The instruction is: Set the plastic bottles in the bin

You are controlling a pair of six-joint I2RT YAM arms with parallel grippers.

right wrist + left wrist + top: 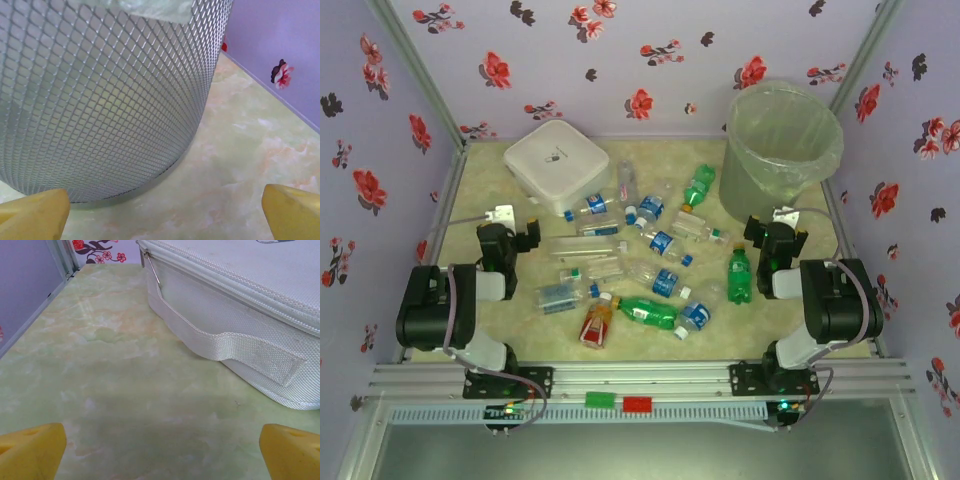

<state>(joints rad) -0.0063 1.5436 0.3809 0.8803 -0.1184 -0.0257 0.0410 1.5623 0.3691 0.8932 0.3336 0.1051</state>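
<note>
We judge picking not begun; plastic bottles (665, 282) lie loose; left gripper (160, 456) and right gripper (162, 215) spread, empty; next: right must close on the green bottle (740, 275) near the mesh bin (775, 190).

A white fabric case (558, 158) with rounded corners lies flat on the marbled green-yellow surface (492, 185). In the left wrist view, a zip runs under the lid edge of the case (240, 305), ending in a metal pull (153, 271). A woven white strap handle (235, 342) is sewn along the case's side. Behind the case rises a lavender wall (620, 60) printed with red and dark flowers. Left of the case stands a metal frame post (62, 260). Well in front of the case, on the near rail, a green block (601, 400) lies just beside a red block (637, 404).
</note>
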